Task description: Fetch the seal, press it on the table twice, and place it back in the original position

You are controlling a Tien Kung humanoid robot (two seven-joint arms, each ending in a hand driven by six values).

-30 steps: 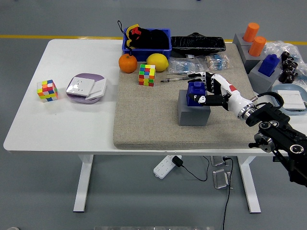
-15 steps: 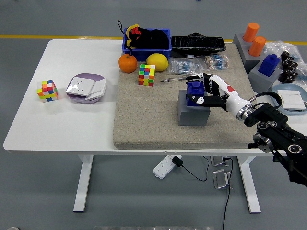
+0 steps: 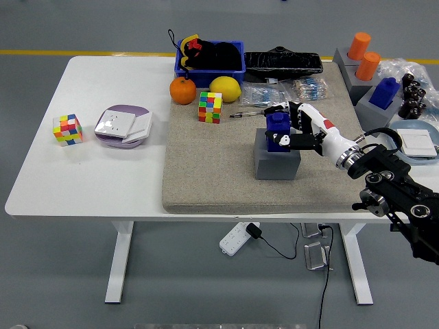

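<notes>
Change: seal (image 3: 277, 130) sits slightly higher and further toward 12 o'clock than one second ago; right hand (image 3: 300, 127) has drifted up with it. I read this as a lift starting.
Right hand: fingers (image 3: 293, 142) curled round the blue seal, thumb low on its near face, the others wrapped over its far side. I count it a pinch on the seal's body.
Seal: directly above the grey block (image 3: 276, 160), at about the mat's (image 3: 206, 178) centre. I cannot tell whether its base has cleared the block top or touches it yet.
Left arm: not visible to me.
Neighbours: Rubik's cube (image 3: 210, 107) at 10 o'clock from the block, well apart; packets (image 3: 274, 94) at 12 o'clock, near the fingertips.
Progress: fetch under way, grasp made. I judge both presses and the return to the block not yet done.
Next: I need bare mat at 9 o'clock of the block for the presses.
Risk: block could tip if the seal drags on lifting.
</notes>
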